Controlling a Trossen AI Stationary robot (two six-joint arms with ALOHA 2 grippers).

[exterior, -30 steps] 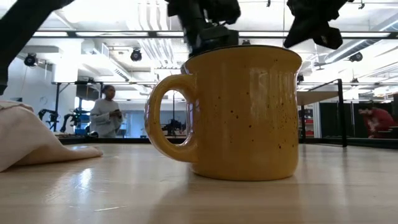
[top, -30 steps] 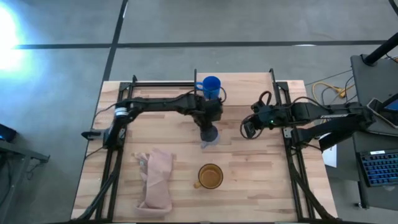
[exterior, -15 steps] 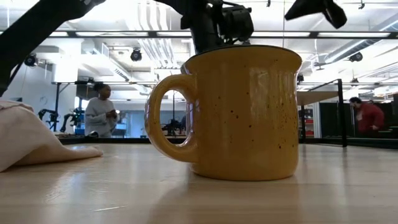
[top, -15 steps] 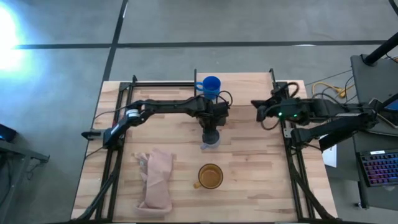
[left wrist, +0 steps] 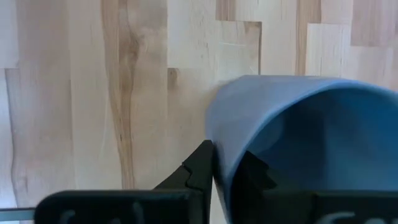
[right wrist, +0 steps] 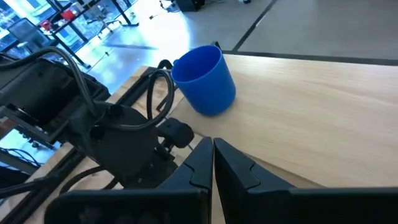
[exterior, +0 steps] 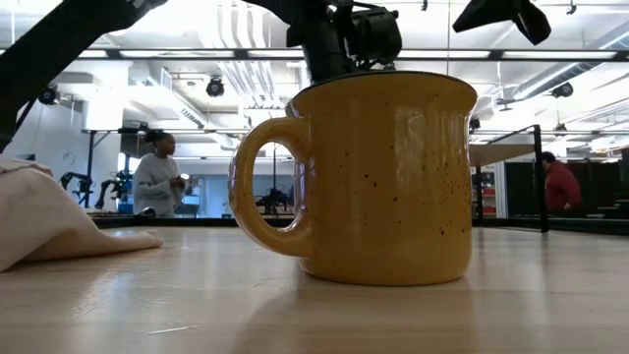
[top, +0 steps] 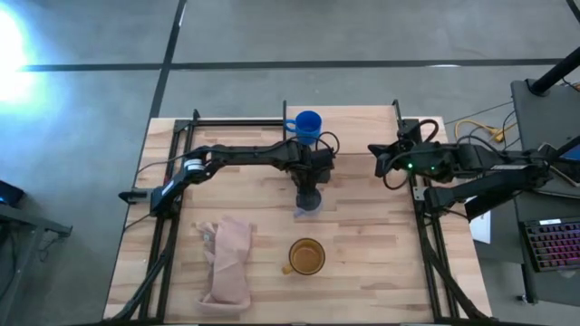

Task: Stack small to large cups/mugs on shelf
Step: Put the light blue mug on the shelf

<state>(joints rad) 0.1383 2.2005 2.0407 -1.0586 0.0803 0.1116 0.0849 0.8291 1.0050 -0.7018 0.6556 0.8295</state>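
Observation:
My left gripper (top: 309, 190) is at the table's middle, shut on the grey-blue mug (top: 306, 208), which fills the left wrist view (left wrist: 298, 137). The yellow-orange mug (top: 306, 257) stands upright nearer the front edge; in the low view (exterior: 378, 177) it hides the grey-blue mug. The bright blue mug (top: 308, 125) stands upright at the left end of the shelf (top: 362, 127) at the far edge. It also shows in the right wrist view (right wrist: 205, 81). My right gripper (top: 374, 163) is shut and empty, right of the middle, near the shelf's right end. My left gripper pinches the grey-blue mug's rim wall (left wrist: 219, 146), one finger (left wrist: 200, 168) outside and one (left wrist: 252, 174) inside. The fingers come from above, pointing down. Whether the mug's base rests on the table I cannot tell.
A pinkish-beige cloth (top: 227, 263) lies crumpled at the front left. Black frame rails (top: 172, 208) run along the table's left and right sides. The shelf board on black posts shows in the low view (exterior: 501, 152). People move in the room behind.
My right gripper has drawn back toward the table's right and far edges and risen. My left gripper has shifted a little toward the right edge with the grey-blue mug.

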